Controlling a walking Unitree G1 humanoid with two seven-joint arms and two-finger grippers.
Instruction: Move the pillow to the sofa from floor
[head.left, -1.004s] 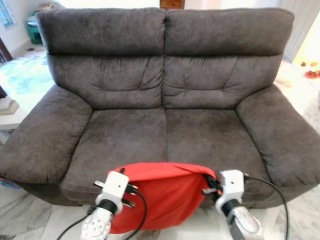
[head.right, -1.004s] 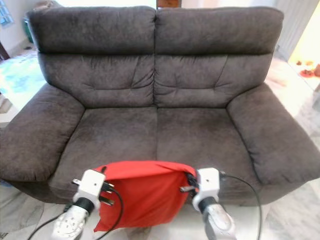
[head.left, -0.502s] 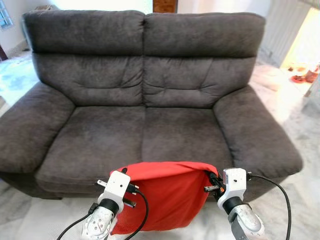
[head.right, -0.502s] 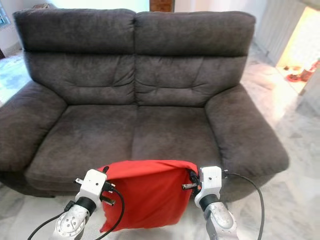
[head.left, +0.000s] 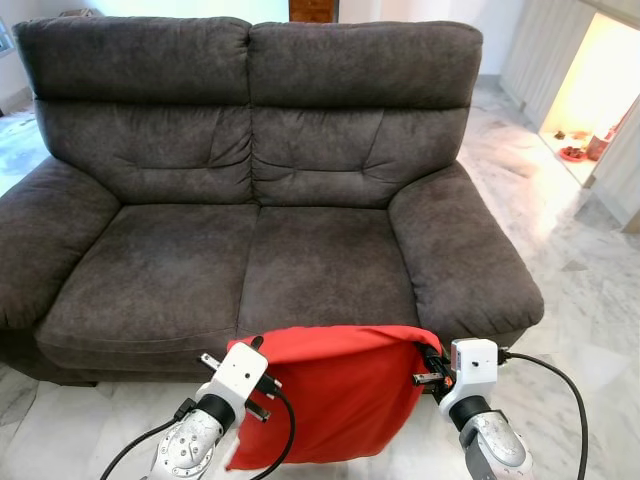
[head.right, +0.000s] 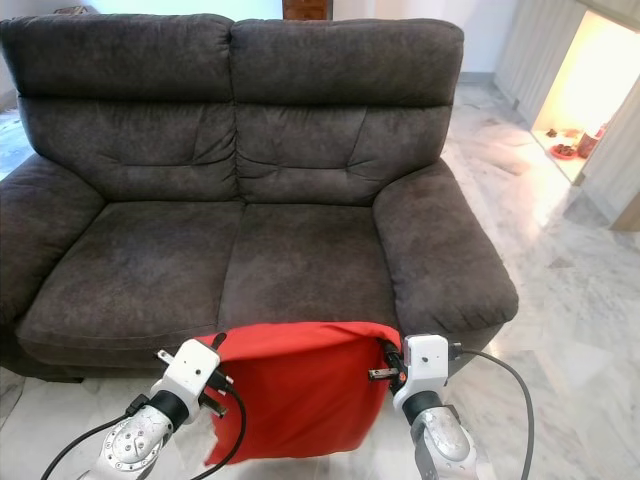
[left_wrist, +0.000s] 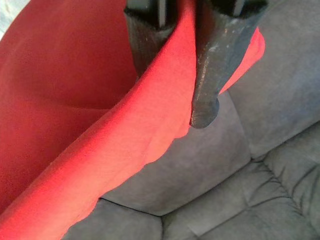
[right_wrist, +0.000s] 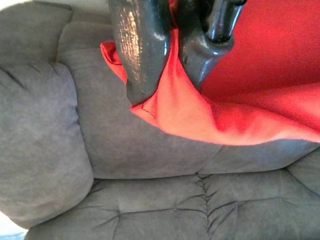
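Observation:
A red pillow (head.left: 335, 390) hangs in the air between my two grippers, just in front of the dark grey sofa (head.left: 250, 240). My left gripper (head.left: 252, 352) is shut on the pillow's upper left corner; the left wrist view shows the red fabric (left_wrist: 125, 125) pinched between its black fingers (left_wrist: 215, 75). At the upper right corner my right gripper (head.left: 425, 358) is shut on the pillow too, and the right wrist view shows the cloth (right_wrist: 210, 100) clamped between its fingers (right_wrist: 142, 50). The pillow's top edge is level with the seat's front edge.
The sofa has two seat cushions (head.left: 320, 265), thick armrests (head.left: 455, 250) and a tall back. Pale marble floor (head.left: 580, 290) spreads to the right, where a lit doorway (head.left: 590, 90) holds small objects.
The camera has shifted, so the sofa now sits further left in view. Both grippers still hold the red pillow the same way.

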